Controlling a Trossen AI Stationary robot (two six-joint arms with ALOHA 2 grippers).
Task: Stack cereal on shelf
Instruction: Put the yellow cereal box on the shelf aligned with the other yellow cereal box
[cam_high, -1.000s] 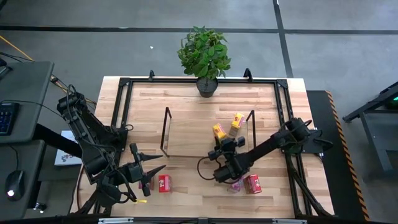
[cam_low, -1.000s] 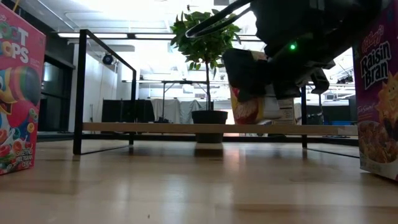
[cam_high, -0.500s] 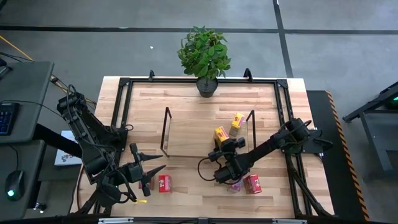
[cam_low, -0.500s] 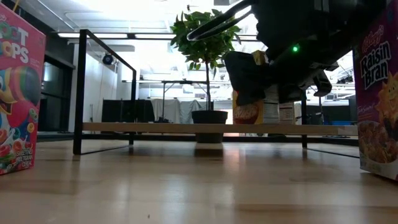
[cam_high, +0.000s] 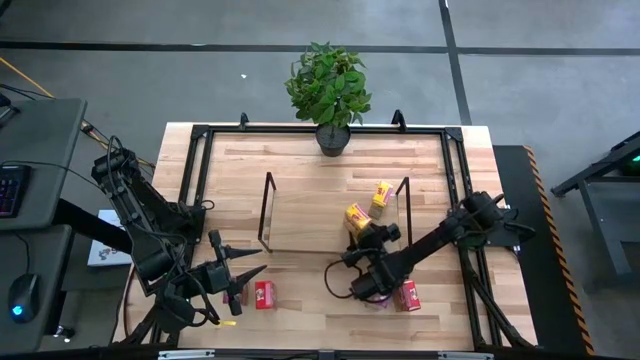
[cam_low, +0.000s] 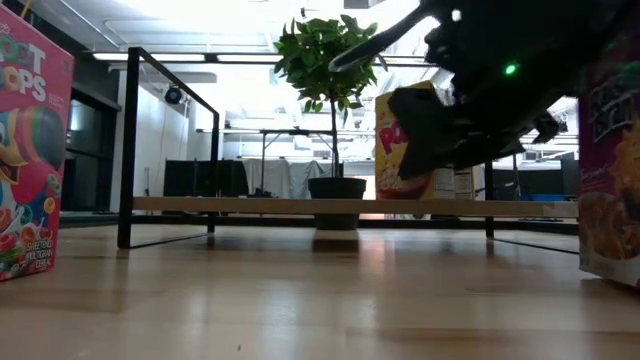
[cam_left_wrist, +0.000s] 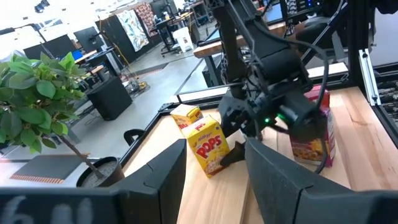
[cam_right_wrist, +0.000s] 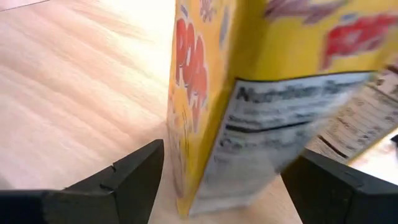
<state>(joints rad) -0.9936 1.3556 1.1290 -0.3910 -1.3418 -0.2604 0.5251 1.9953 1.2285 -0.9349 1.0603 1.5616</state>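
- The shelf (cam_high: 310, 215) holds two yellow cereal boxes (cam_high: 358, 217) upright near its right frame.
- The right gripper (cam_high: 368, 237) stands spread around the nearer box, released.
- The left gripper (cam_high: 250, 272) hangs part-open, empty, near a red box (cam_high: 264, 294).

In the low view, the red cereal box (cam_low: 30, 150) at nine o'clock is cut by the picture's edge, its lettering partly lost, and the purple box (cam_low: 610, 170) at three o'clock is likewise cropped and blurred by the dark right arm (cam_low: 500, 90) crossing it. That arm covers one side of the yellow Pops box (cam_low: 400, 140) on the shelf (cam_low: 250, 205). From above, a pink box (cam_high: 378, 298) near five o'clock lies mostly under the arm. The right wrist view shows the yellow box blurred, its top out of frame.
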